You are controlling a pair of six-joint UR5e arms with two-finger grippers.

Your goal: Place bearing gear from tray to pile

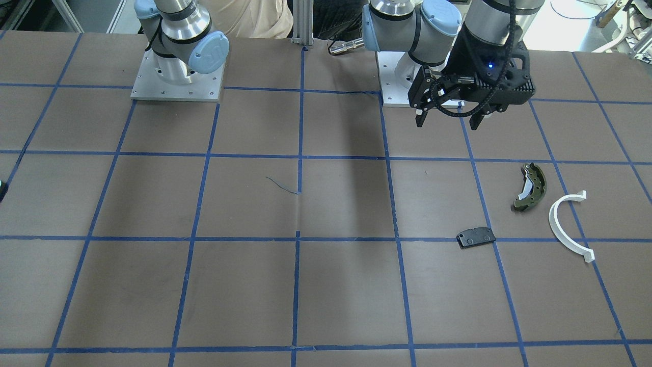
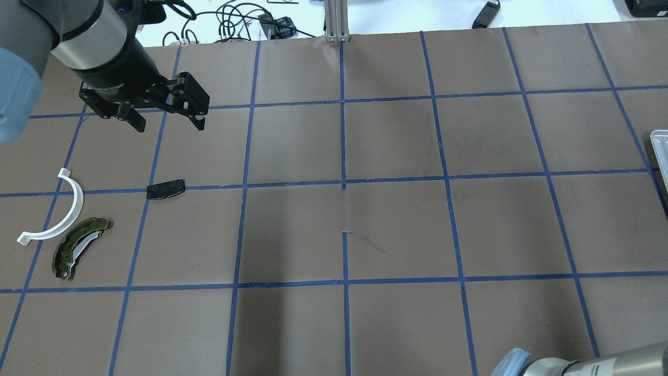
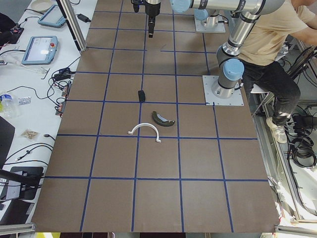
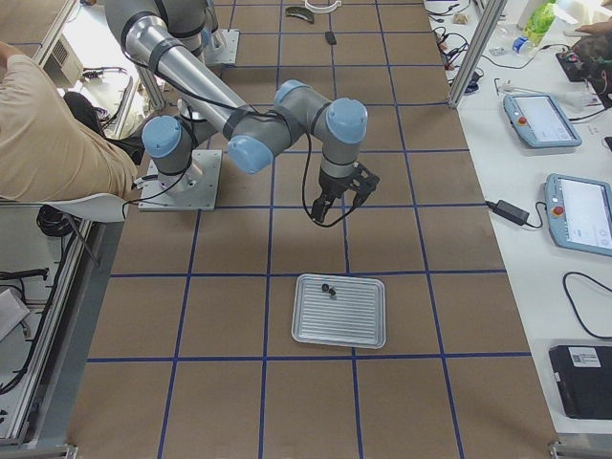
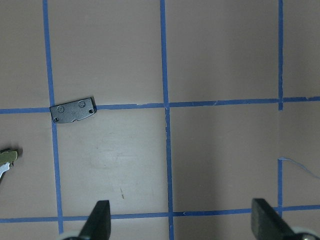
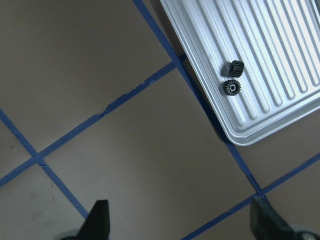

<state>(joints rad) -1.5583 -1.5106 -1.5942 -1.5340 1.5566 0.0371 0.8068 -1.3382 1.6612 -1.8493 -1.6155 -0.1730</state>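
Observation:
Two small black bearing gears (image 6: pixel 231 77) lie close together near one corner of the ribbed silver tray (image 6: pixel 280 45). They also show in the exterior right view (image 4: pixel 330 289). My right gripper (image 6: pixel 182 222) is open and empty, above the bare table beside that tray corner. The pile lies at my left: an olive-green brake shoe (image 2: pixel 78 248), a white half-ring (image 2: pixel 73 209) and a flat black pad (image 2: pixel 165 189). No small round pieces show there. My left gripper (image 2: pixel 169 124) is open and empty, raised above the table just beyond the black pad (image 5: pixel 73 110).
Brown table with a blue tape grid. Both arm bases (image 1: pixel 178 76) stand at the robot's edge. A person in a beige shirt (image 4: pixel 57 134) sits behind the bases. Tablets (image 4: pixel 583 210) and cables lie on the side bench. Only the tray's rim (image 2: pixel 660 151) shows overhead.

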